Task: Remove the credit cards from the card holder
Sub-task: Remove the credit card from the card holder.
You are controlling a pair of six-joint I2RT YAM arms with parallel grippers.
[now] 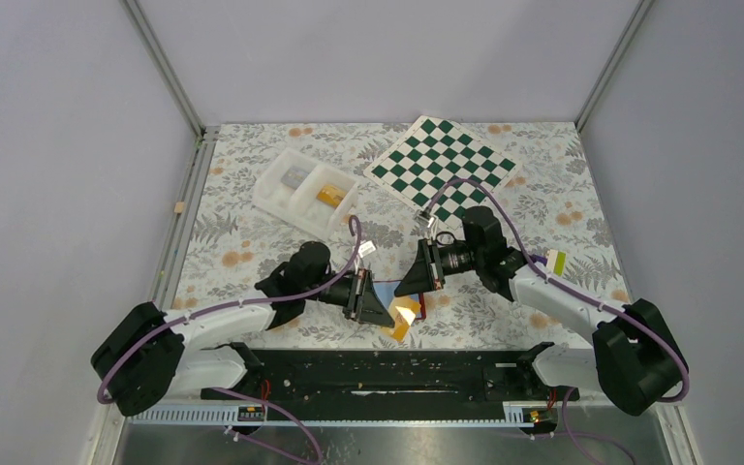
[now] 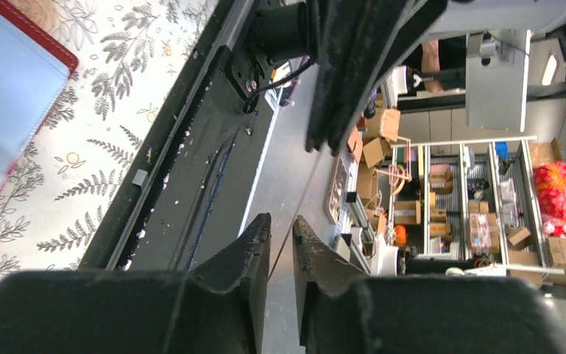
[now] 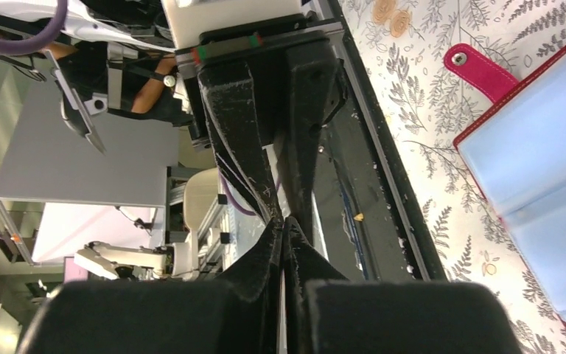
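The card holder [image 3: 538, 192] lies open on the flowered cloth, red-edged, pale blue inside, its red tab [image 3: 479, 63] sticking out; its corner also shows in the left wrist view [image 2: 7, 88]. From above, both arms hide most of it. An orange-yellow credit card [image 1: 402, 315] hangs between the two gripper tips. My right gripper [image 3: 281, 223] [image 1: 402, 291] is shut, with a thin pale sliver of the card between its fingers. My left gripper [image 2: 281, 221] [image 1: 387, 310] faces it tip to tip, open by a narrow gap and gripping nothing.
A white two-compartment tray [image 1: 305, 191] holding small items stands at the back left. A green-and-white checkerboard [image 1: 443, 160] lies at the back centre. The black base rail [image 1: 378, 373] runs along the near edge, just below the grippers. Grey walls enclose the table.
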